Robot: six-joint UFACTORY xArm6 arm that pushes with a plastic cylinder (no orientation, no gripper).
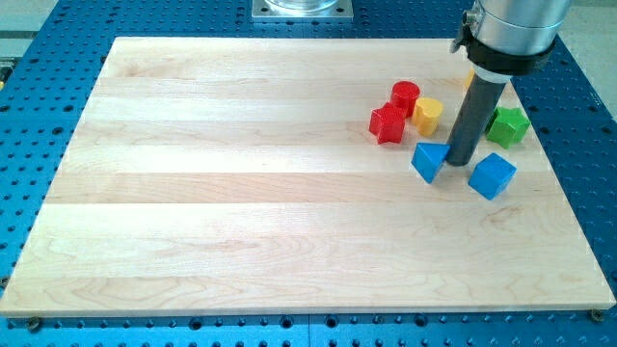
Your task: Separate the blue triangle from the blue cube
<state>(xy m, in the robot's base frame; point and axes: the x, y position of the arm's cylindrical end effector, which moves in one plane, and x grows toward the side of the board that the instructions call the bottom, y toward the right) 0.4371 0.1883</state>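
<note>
The blue triangle (428, 161) lies on the wooden board (241, 193) at the view's right. The blue cube (493, 175) lies to its right, apart from it. My tip (460, 161) stands in the gap between them, touching or almost touching the triangle's right side and a little left of the cube. The dark rod rises from there to the arm's silver body at the view's top right.
Above the blue pair lie a red star-like block (388, 124), a red cylinder (405, 96), a yellow block (428, 115) and a green block (508, 125). Another yellow block is mostly hidden behind the rod. The board's right edge is close to the cube.
</note>
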